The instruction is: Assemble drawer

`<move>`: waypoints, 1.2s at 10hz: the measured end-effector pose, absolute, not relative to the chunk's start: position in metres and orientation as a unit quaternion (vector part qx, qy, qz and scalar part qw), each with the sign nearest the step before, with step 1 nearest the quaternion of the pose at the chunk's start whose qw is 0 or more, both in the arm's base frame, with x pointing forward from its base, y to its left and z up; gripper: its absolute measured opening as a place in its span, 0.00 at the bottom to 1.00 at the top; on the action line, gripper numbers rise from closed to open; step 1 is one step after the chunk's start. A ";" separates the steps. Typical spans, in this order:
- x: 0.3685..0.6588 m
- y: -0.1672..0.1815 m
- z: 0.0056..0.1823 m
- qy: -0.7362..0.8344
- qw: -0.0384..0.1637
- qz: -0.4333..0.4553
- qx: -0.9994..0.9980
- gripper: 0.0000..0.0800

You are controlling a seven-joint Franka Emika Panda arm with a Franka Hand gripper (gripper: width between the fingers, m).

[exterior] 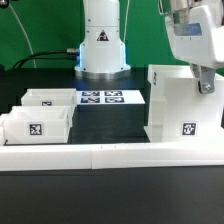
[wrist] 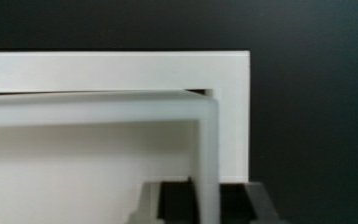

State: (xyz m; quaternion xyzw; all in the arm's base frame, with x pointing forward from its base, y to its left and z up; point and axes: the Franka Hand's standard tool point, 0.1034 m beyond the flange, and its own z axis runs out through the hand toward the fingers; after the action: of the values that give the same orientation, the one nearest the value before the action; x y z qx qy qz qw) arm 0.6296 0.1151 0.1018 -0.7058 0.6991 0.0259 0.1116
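Here the jaws, nearly closed, pinch a thin upright side wall of the drawer casing (exterior: 180, 105), with a finger (wrist: 172, 203) on each side of it. The casing stands upright directly beneath them, its long axis vertical and a tagged face toward the exterior camera. Well away from the jaws, toward the exterior view's left, sit the rear tray (exterior: 50, 99) and the front tray (exterior: 35, 125). The marker board (exterior: 100, 98) lies flat on the tabletop (exterior: 112, 122) between the trays and the casing. A long border rail (exterior: 110, 152) runs across in front.

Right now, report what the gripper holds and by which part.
The gripper straddles an upright side wall of the casing, close on both sides; it is clamped.
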 end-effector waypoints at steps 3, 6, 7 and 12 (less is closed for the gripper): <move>0.630 0.115 0.102 0.699 0.112 0.026 -0.706 0.05; 0.635 0.114 0.103 0.701 0.114 0.026 -0.703 0.05; 0.639 0.114 0.104 0.701 0.115 0.024 -0.703 0.05; 0.645 0.114 0.102 0.702 0.116 0.024 -0.702 0.05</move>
State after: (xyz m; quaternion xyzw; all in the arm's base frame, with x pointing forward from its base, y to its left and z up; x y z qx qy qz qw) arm 0.6445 0.1139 0.1018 -0.7019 0.7023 0.0242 0.1160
